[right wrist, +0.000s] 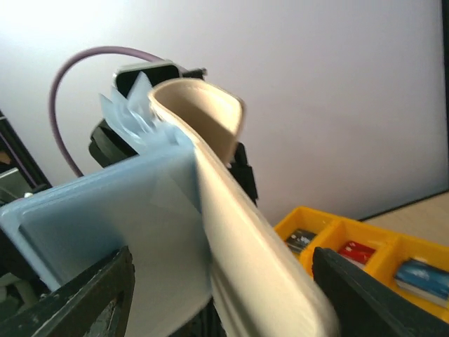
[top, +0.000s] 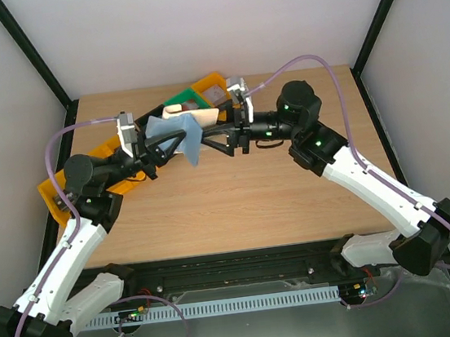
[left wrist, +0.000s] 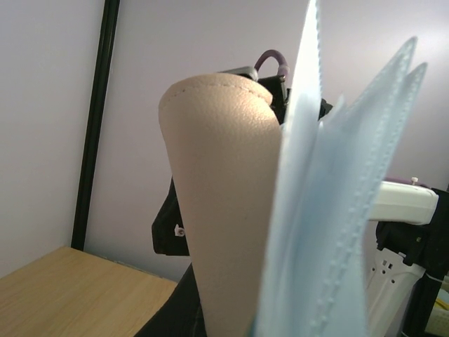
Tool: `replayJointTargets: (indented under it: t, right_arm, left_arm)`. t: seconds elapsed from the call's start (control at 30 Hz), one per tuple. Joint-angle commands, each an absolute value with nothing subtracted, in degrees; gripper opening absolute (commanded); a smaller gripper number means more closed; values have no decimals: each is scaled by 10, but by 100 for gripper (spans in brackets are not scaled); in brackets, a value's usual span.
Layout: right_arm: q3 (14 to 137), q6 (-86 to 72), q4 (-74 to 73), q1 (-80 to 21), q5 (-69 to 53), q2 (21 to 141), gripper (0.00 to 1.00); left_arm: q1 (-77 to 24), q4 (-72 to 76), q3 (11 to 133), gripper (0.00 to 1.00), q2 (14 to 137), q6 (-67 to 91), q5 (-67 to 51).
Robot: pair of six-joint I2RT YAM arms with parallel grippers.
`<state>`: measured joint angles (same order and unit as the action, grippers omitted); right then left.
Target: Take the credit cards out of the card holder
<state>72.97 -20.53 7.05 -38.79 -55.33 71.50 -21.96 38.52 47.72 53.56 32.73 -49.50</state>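
Card holder (top: 181, 129) hangs above the table (top: 238, 204), between the two grippers. Its left end sits inside the closed jaws of the left gripper (top: 163, 143). Its right end sits between the spread jaws of the right gripper (top: 214, 130), one flap toward each jaw. The compartment tray (top: 216, 80) lies behind and below both jaws, with small items (right wrist: 358, 251) in its compartments.

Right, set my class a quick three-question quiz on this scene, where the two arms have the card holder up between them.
1. True or false: the card holder is folded shut.
2. The compartment tray behind the arms is: A yellow-orange, B purple, C white.
3. What colour are the holder's inner pockets?

Key: 1 false, it is splayed open; 2 A; 3 light blue.
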Motion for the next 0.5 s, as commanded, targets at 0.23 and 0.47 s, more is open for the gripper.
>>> replayJointTargets:
  t: [0.23,0.47]
  right_arm:
    - [764,-240,128,-438,-459,746,57]
    - [786,-251,130,-461,-437,774,61]
  left_arm:
    - [-227,406,477,2,533,321,-498]
    - [-234,407,468,2,532,324,-497]
